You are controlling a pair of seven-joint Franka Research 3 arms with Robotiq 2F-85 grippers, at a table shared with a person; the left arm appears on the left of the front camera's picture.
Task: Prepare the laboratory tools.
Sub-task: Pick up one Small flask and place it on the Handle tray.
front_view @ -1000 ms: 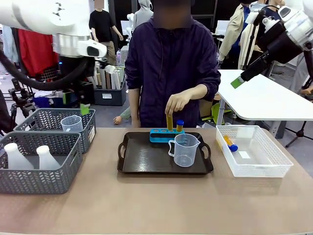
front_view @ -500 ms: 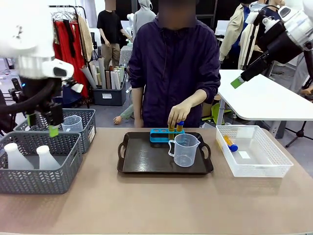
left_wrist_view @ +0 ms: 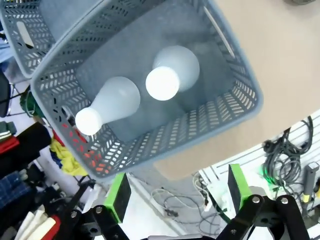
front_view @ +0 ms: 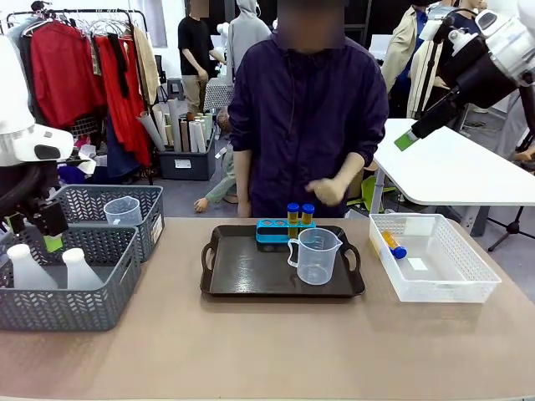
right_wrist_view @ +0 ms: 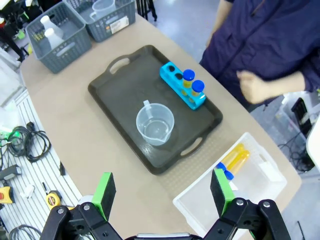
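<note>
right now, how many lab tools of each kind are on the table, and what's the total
measuring beakers: 2, one on the tray, one in the far grey basket
conical flasks: 2, in the near grey basket
blue-capped amber tubes: 4, two in the rack, two in the white mesh basket
blue four-hole rack: 1
total: 9

A robot lab in a workshop-like hall. Well behind the left gripper and its jaws stand a clothes rack and a bin of rolled sheets. Cables and a tape measure lie just left of the right gripper jaws. More cables trail right of the left jaws.
</note>
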